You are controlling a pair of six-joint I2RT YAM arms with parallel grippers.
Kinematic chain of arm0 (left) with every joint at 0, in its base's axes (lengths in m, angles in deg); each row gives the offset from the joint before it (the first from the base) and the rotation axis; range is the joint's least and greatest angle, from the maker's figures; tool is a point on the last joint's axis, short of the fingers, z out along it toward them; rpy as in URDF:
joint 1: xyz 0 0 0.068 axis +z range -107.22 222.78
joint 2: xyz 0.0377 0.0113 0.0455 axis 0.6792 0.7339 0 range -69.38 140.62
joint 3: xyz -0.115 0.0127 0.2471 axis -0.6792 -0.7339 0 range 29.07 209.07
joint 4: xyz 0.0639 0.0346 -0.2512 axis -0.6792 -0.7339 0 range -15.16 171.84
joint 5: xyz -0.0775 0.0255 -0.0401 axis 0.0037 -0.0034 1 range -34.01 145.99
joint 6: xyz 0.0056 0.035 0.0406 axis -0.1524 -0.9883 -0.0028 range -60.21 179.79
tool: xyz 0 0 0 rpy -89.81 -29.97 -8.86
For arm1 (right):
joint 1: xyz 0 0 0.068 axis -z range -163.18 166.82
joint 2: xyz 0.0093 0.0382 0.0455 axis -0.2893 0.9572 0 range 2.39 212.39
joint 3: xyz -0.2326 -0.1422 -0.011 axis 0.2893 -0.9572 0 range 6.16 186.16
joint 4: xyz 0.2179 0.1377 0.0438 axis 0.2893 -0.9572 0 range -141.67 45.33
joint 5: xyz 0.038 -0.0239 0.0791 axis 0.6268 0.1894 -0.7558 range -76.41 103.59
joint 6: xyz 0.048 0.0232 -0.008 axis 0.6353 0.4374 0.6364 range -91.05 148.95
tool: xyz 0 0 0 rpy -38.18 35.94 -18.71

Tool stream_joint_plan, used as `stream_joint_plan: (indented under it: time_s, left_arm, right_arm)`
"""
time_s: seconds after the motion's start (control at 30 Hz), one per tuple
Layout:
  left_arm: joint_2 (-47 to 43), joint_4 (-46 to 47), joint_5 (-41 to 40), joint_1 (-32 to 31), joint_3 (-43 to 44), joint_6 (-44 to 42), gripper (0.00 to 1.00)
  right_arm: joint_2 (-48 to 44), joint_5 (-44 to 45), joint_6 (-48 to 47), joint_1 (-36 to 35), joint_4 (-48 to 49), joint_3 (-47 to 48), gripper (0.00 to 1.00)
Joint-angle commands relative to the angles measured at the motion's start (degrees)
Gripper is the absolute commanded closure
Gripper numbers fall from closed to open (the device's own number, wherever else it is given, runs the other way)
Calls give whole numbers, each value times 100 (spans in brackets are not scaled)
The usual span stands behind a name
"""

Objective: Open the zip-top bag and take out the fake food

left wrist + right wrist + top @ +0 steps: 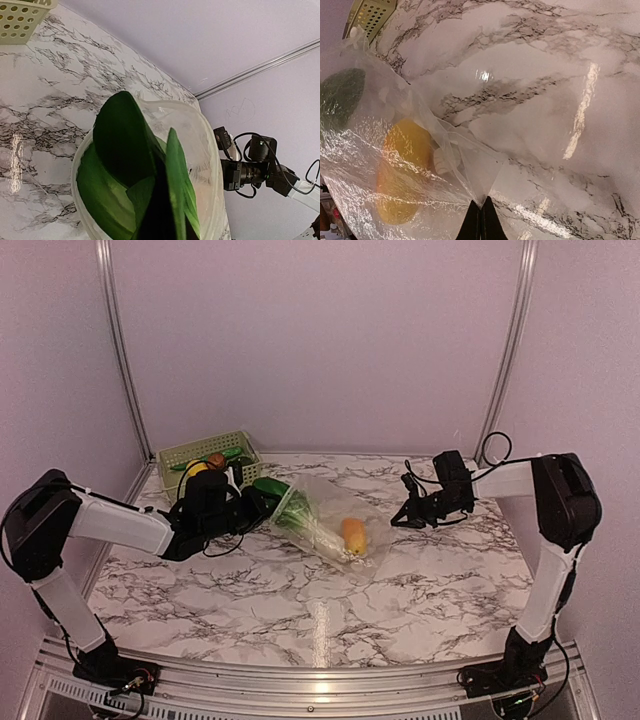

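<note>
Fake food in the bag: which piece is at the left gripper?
The green leafy piece: its leaves fill the left wrist view at the mouth of the zip-top bag, by the left gripper. The yellow-orange piece lies deeper, toward the right gripper.

1. Arms: two, the left arm [120,525] and the right arm [545,540].
2. Grippers: two, the left gripper [262,502] and the right gripper [481,216].
3. There is one zip-top bag [325,502], in the middle of the table.
4. Pieces of fake food [353,536] inside the bag: two, a green leafy piece [120,145] at its far-left end and a yellow-orange piece [402,170] nearer the right.
5. Pieces showing in the basket: at least two, a brown piece [216,459] and a yellow piece [196,469]. The left arm covers part of it, so the full count cannot be told.
6. There is one light green lattice basket [178,453], at the far left.
7. There is one marble-patterned table [300,610].
</note>
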Motion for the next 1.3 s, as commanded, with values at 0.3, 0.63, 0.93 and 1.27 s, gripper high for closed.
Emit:
stream_joint_plan:
  time_s: [0.3, 0.63, 0.93, 1.27]
  left_arm:
    - [-66, -249, -99, 418, 450, -1160, 88]
    - [-952, -1073, -246, 1665, 935, -1320, 89]
    - [-653, -908, -949, 2611, 1286, -425, 85]
    - [205, -91, -2283, 2739, 1321, 384, 85]
  right_arm:
    - [-191, 58, -369, 116, -274, -3, 100]
    - [-161, 81, -481, 157, -358, 15, 100]
    - [-139, -90, -501, 159, -291, -26, 100]
    - [-87, -191, -530, 159, -292, -13, 100]
